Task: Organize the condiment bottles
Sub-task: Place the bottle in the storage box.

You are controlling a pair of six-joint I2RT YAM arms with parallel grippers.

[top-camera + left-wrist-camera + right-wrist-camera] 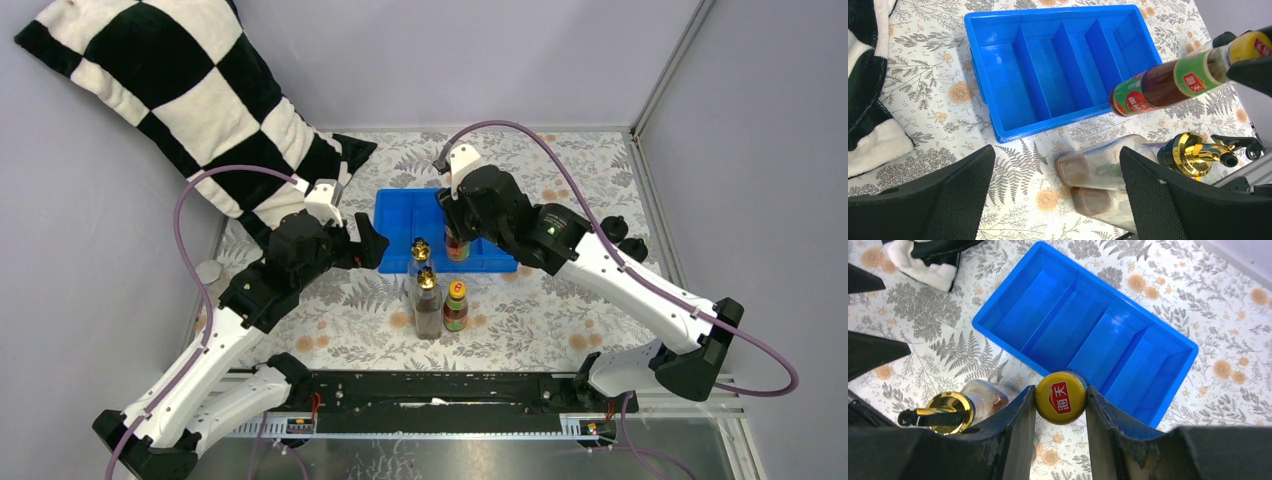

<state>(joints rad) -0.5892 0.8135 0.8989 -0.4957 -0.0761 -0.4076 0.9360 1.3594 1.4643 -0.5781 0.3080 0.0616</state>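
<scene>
Holding tight, the right hand [1060,407] is closed on the orange-yellow cap of a dark bottle [1158,85]. This bottle hangs over the near rim of the blue tray [400,205], near its middle. I cannot tell if its bottom touches the tray.

The tray sits in the middle of the bench [560,310], a bit nearer the far edge. The left hand [1055,197] is wide open with nothing in it, near the tray's left end.

Between the tray and the near edge stands a clear bottle [421,255] with a gold spout, just beside the tray. Another clear bottle [428,305] stands in front of it. A second dark bottle [456,308] stands just beside that one, on its right.

Two black-capped shakers [612,228] sit near the right edge. A silver-lidded jar [209,272] stands at the left edge. A checked pillow [180,100] fills the far left corner.
</scene>
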